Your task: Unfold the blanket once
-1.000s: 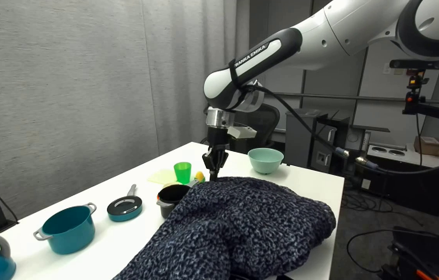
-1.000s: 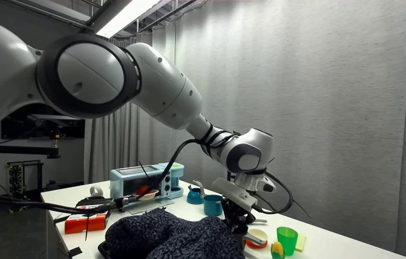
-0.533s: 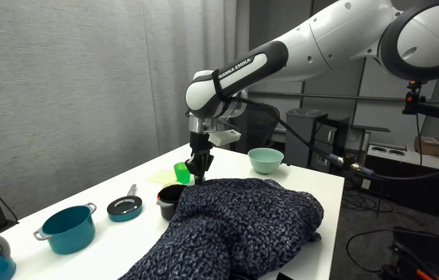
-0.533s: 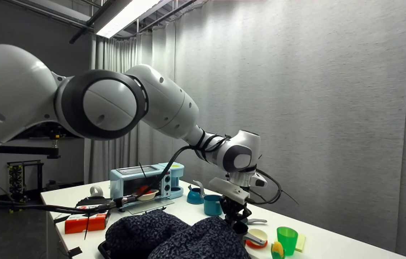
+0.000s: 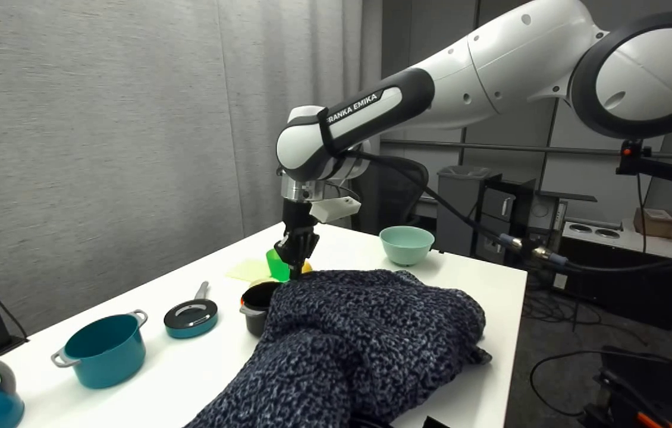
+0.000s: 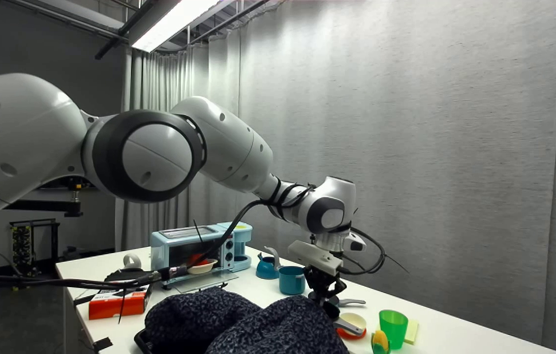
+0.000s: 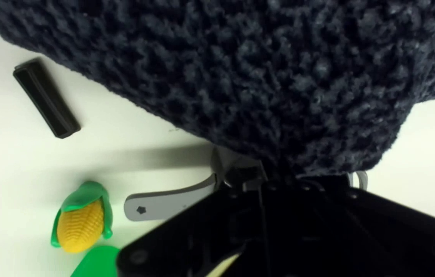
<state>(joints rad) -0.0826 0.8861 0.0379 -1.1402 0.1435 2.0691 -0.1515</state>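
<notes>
Blanket [image 5: 371,333]: dark navy, light-flecked, heaped in folds across the near part of the white table [image 5: 193,362] in an exterior view. Gripper [image 5: 295,273] at its far left corner, fingers brought together on a pinch of its edge; tips dim in the wrist view. Black pot [image 5: 257,321] just left, partly hidden by the blanket. Teal pot [image 5: 109,353] farther left; mint bowl [image 5: 407,245] far, well apart.
</notes>
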